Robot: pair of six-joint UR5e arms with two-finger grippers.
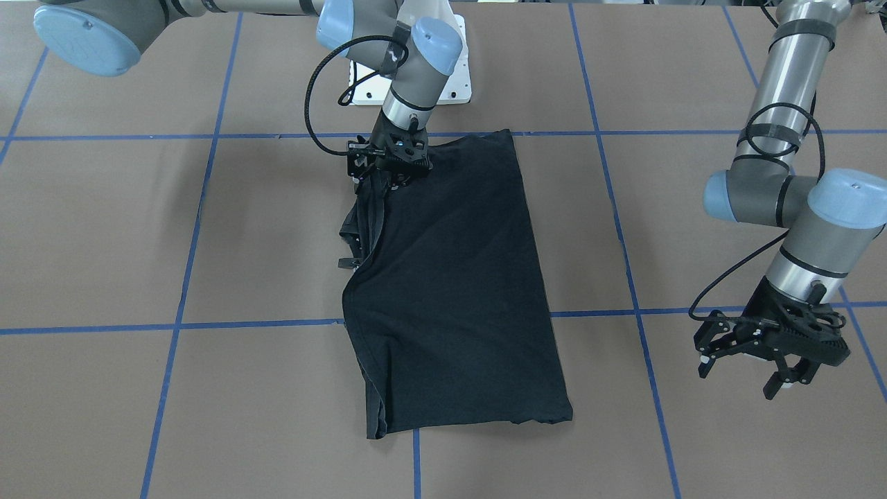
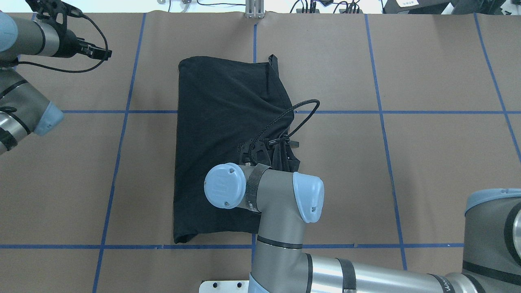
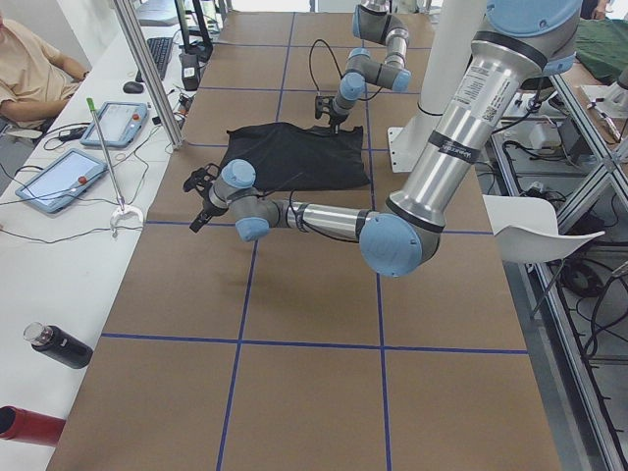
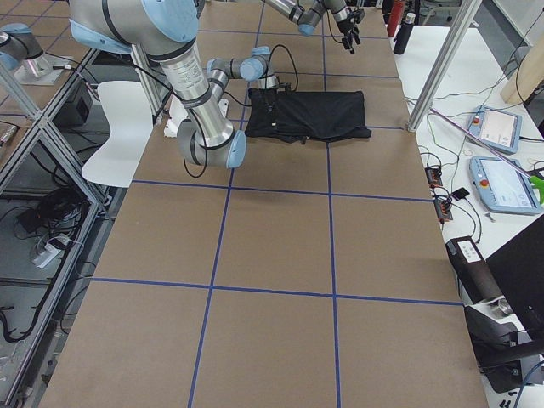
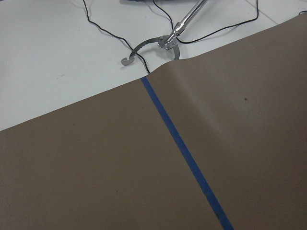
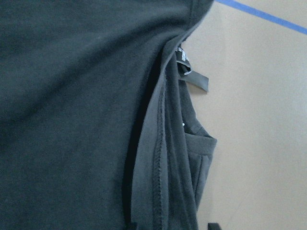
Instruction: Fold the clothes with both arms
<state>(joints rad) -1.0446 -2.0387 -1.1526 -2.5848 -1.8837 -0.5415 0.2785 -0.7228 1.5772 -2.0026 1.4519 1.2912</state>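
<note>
Presently, the T-shirt (image 1: 457, 291), spread beside the right gripper (image 1: 389, 165), is not yet clamped there at its bunched edge; the left gripper (image 1: 738, 378) is held well away, jaws apart. The fold may be skewed by one-sided pulling.

T-shirt (image 1: 457, 277): matt black cloth, stitched hem. Table cover (image 1: 104, 229): matt brown paper. Left arm (image 1: 790, 69): smooth metal tube.

Black tee (image 1: 457, 277) lies folded lengthwise on the counter (image 1: 104, 229), print hidden. Right gripper (image 1: 384, 173) hovers over its bunched edge, part open. Left gripper (image 1: 743, 367) hangs well apart, jaws spread.
</note>
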